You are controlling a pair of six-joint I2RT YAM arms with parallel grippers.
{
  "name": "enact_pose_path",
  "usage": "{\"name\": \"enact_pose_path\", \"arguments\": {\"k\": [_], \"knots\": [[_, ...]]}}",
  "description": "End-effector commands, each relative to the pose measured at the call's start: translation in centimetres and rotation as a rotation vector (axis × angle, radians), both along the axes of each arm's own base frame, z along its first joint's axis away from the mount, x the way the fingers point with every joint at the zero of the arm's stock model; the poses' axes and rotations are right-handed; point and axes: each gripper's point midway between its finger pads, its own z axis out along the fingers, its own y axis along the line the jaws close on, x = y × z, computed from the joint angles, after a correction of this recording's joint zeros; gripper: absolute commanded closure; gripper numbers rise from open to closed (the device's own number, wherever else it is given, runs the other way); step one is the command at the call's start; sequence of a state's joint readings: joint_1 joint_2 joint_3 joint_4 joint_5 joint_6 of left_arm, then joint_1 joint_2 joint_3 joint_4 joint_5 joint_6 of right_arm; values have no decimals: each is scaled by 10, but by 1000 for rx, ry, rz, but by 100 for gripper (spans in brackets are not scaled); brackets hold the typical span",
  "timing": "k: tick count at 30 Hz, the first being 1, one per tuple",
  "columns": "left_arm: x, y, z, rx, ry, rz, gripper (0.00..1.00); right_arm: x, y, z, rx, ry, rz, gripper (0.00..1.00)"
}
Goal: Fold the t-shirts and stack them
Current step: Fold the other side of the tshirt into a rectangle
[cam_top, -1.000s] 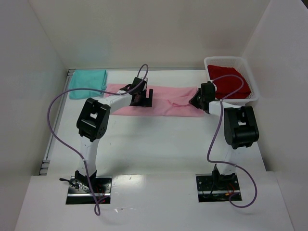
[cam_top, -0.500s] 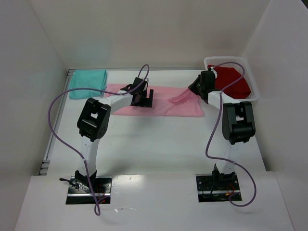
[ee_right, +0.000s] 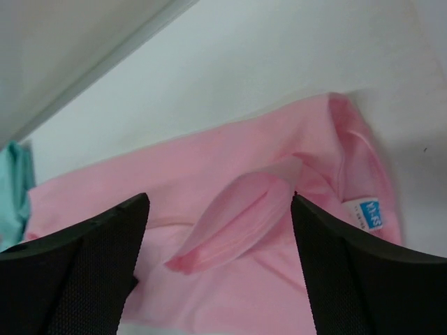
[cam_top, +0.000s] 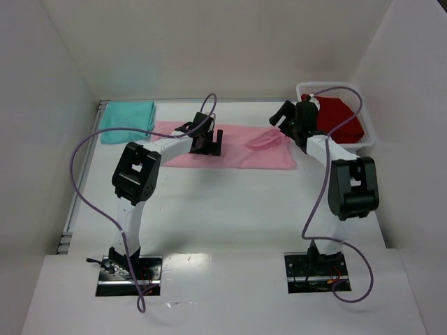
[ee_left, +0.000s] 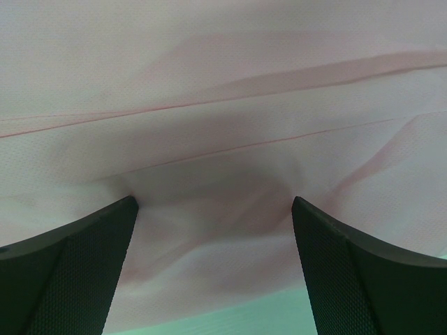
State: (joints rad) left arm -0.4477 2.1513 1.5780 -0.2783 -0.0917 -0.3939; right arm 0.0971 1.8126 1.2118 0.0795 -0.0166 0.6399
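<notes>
The light pink t-shirt (cam_top: 234, 148) lies spread along the back of the table. My left gripper (cam_top: 209, 142) is open, its wide-set fingers resting down on the pink cloth (ee_left: 223, 105), with nothing pinched between them (ee_left: 214, 202). My right gripper (cam_top: 279, 120) hovers open above the shirt's right end, and a loose folded-over sleeve flap (ee_right: 237, 216) lies below its fingers (ee_right: 220, 202), apart from them. Beside the flap is the collar with a blue label (ee_right: 367, 211). The teal t-shirt (cam_top: 127, 120) sits folded at the back left. The red t-shirt (cam_top: 339, 118) lies in a basket.
The white mesh basket (cam_top: 334, 86) holding the red shirt stands at the back right, close behind my right gripper. White walls enclose the table on three sides. A corner of the teal shirt (ee_right: 10, 188) shows at the left of the right wrist view.
My right gripper lifted the pink shirt's right sleeve up and back, then opened and let it go; the flap now lies on the shirt. The left arm stayed put.
</notes>
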Motion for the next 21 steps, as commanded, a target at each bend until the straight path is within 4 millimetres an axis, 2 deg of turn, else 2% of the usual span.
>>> {"name": "enact_pose_path", "arguments": {"k": [1,2,4,5,6,8,9,10,11,13,14,17,18,20,21], "knots": [[-6,1,-17,22,46,-11,1,-15,-4,75,1,-179,11,11],[-6,1,-17,22,46,-11,1,-22,-5,69,0,-167,11,11],[-6,1,-17,22,46,-11,1,-32,-4,72,4,-165,19,11],[-6,1,-17,22,46,-11,1,-36,-2,62,8,-142,32,11],[-6,1,-17,22,46,-11,1,-41,1,60,16,-138,48,17],[-7,0,-17,15,49,-17,1,-49,4,44,16,-116,75,29],[-7,0,-17,15,49,-17,1,-49,5,44,13,-116,89,37],[-7,0,-17,15,49,-17,1,-53,6,38,9,-99,103,50],[-7,0,-17,15,49,-17,1,-57,16,20,0,-47,130,54],[-7,0,-17,15,49,-17,1,-60,24,5,-26,-6,152,63],[-7,0,-17,15,49,-17,1,-60,30,-8,-28,24,165,63],[-7,0,-17,20,47,-24,1,-60,39,-23,-36,54,179,63],[-7,0,-17,20,47,-24,1,-63,43,-34,-39,86,190,63],[-7,0,-17,20,47,-24,1,-57,47,-34,-44,81,192,63],[-7,0,-17,20,47,-24,1,-59,51,-45,-47,107,201,62]]}}
